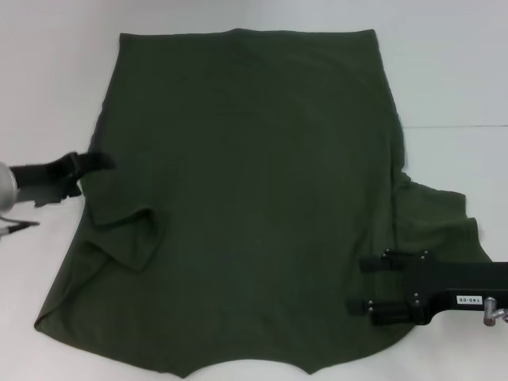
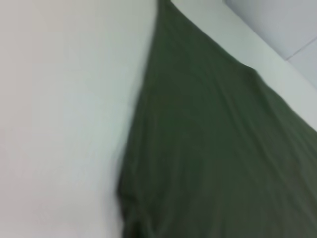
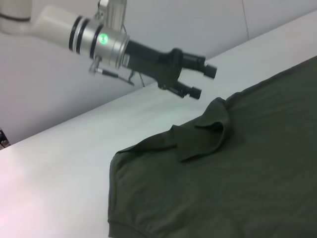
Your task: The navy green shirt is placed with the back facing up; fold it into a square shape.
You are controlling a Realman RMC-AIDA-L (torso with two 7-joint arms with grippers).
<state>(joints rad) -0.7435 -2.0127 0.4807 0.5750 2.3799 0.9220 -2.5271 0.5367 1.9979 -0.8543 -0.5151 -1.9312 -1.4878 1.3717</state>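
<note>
Plain navy green shirt (image 1: pixel 254 198) spread flat, left sleeve folded inward

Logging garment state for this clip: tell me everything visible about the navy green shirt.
The navy green shirt is plain dark olive, soft matte fabric, and no print shows. It lies spread flat on the white table, neckline nearest the robot. The sleeve on the robot's left is folded in onto the body; the other sleeve lies spread outward. The left gripper, fingers open, sits at its left edge; the right gripper, also open, hovers over its right side. Actual contact cannot be told.
</note>
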